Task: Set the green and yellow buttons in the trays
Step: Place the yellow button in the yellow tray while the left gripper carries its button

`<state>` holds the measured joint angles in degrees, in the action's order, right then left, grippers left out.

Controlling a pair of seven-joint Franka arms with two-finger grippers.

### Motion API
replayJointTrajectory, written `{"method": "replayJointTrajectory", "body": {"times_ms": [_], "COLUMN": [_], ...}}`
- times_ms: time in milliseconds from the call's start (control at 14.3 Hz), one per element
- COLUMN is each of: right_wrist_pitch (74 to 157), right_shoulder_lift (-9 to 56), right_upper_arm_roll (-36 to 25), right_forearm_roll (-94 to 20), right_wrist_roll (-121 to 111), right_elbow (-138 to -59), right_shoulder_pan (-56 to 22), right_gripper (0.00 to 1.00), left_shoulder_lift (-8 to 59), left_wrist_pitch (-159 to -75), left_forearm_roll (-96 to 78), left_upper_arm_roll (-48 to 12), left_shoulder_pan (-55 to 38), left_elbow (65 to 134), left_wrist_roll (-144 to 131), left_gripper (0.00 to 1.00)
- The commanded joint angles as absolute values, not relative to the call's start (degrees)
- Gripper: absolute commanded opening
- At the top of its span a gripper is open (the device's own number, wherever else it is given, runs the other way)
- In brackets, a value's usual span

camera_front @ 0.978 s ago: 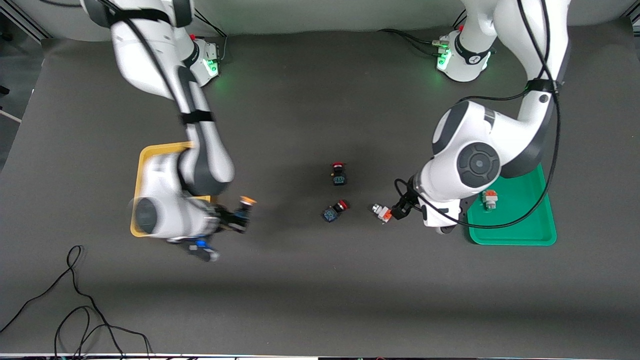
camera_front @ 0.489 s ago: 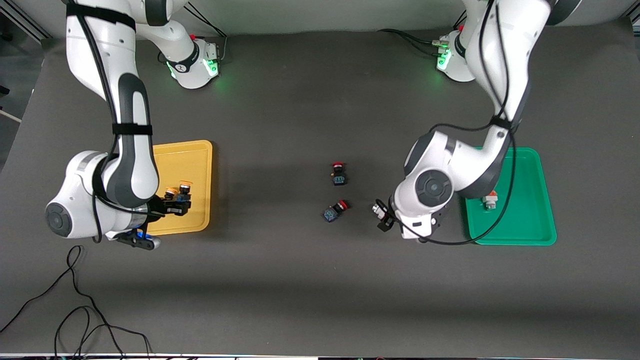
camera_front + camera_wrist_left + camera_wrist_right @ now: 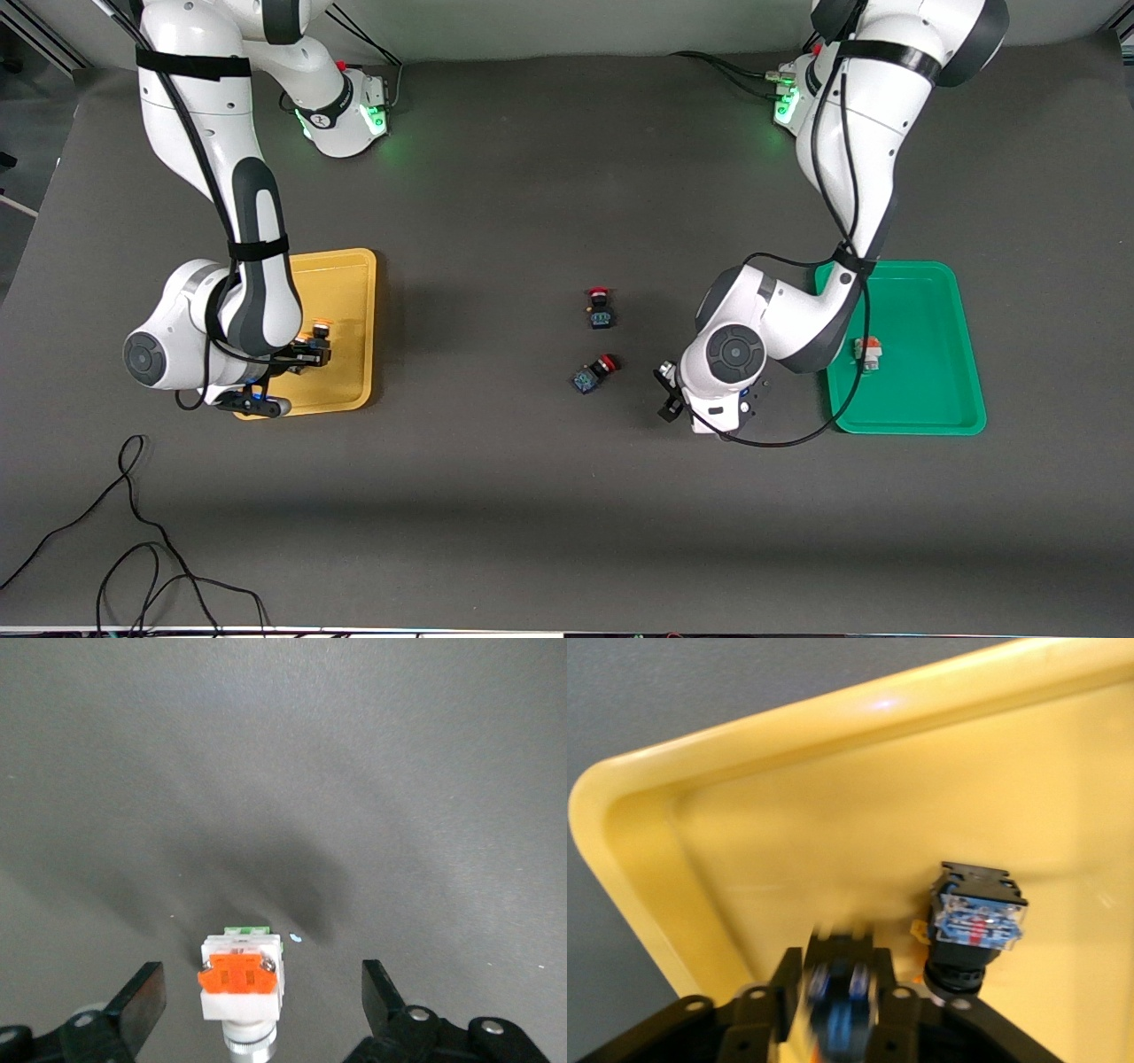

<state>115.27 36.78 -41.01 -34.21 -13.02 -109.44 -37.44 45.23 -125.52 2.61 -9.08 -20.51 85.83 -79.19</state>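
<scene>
Orange and white, the green-tipped button (image 3: 241, 979) lies on the tabletop at three o'clock of the nearer red-capped switch (image 3: 592, 375). My left end effector (image 3: 666, 392) has just come down around it, spread wide and touching nothing. I judge the pinch comes next, then the green tray (image 3: 930, 416), where its twin button (image 3: 866, 353) lies. My right end effector (image 3: 306, 354) has arrived over the yellow tray (image 3: 354, 266) carrying a yellow button (image 3: 833, 1001), beside the other yellow button (image 3: 976, 926). This grip has loosened slightly.
</scene>
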Motion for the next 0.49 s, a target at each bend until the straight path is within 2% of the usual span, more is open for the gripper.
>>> {"method": "replayJointTrajectory", "body": {"times_ms": [0, 210, 419], "right_wrist_pitch": [115.67, 108.14, 97.07], "right_shoulder_lift": [33.58, 31.65, 31.11], "right_upper_arm_roll": [-41.66, -41.84, -43.24], "right_forearm_roll": [-34.01, -33.32, -30.51], "right_wrist_roll": [-13.36, -8.29, -4.67], "right_elbow": [-110.39, -104.62, -92.95], "right_shoulder_pan": [-38.41, -38.41, -38.32], "right_gripper": [1.00, 1.00, 1.00], "left_shoulder_lift": [46.40, 46.23, 43.00], "left_wrist_pitch": [-125.95, -125.51, -122.54], "left_forearm_roll": [4.91, 5.01, 5.10], "left_upper_arm_roll": [-8.26, -8.26, -8.26], "left_shoulder_pan": [-21.62, -21.62, -21.01], "left_elbow": [85.52, 85.43, 84.20], "left_wrist_roll": [-80.68, -81.12, -79.90], "left_gripper": [0.64, 0.34, 0.27]}}
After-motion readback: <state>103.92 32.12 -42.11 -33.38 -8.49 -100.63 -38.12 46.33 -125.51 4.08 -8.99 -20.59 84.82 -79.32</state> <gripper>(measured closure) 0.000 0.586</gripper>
